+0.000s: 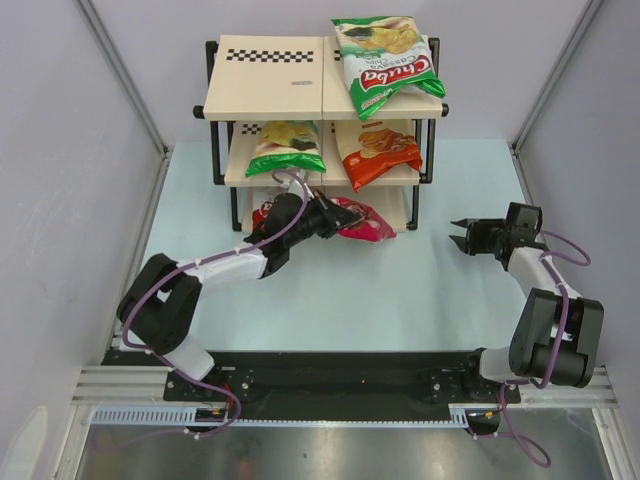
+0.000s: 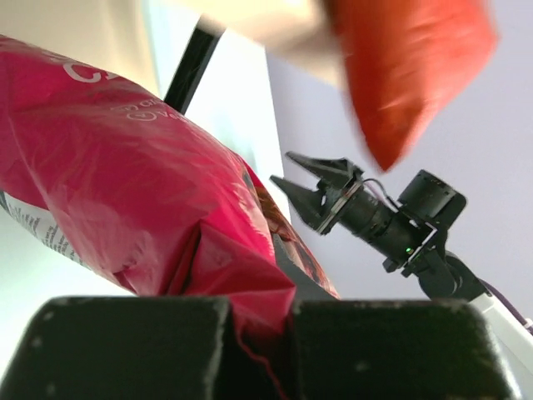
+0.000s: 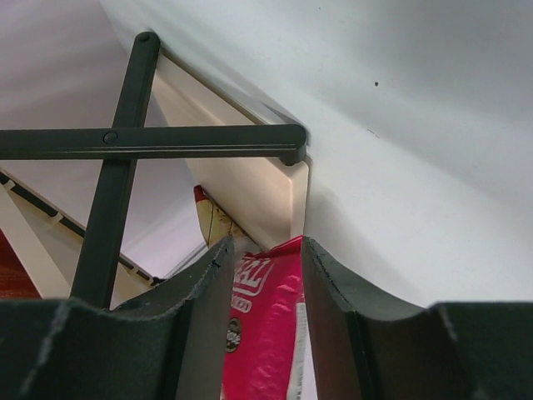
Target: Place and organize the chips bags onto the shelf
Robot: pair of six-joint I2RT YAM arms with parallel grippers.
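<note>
The shelf [image 1: 265,85] stands at the back of the table. One green-and-white Chuba bag [image 1: 385,60] lies on its top board at the right. The other [image 1: 287,148] lies on the middle board next to the orange bag [image 1: 378,150]. A red-and-white bag [image 1: 262,212] shows partly behind my left arm at the bottom tier. My left gripper [image 1: 325,218] is shut on an end of the magenta bag [image 1: 362,222], at the front of the bottom tier; the pinch shows in the left wrist view [image 2: 258,333]. My right gripper [image 1: 462,237] is open and empty, to the right of the shelf and pointing at it.
White walls close in the table on the left, right and back. The shelf's black frame [image 3: 125,142] fills the left of the right wrist view, with the magenta bag [image 3: 266,333] seen far off between my open fingers. The orange bag [image 2: 416,67] overhangs its board above my left gripper.
</note>
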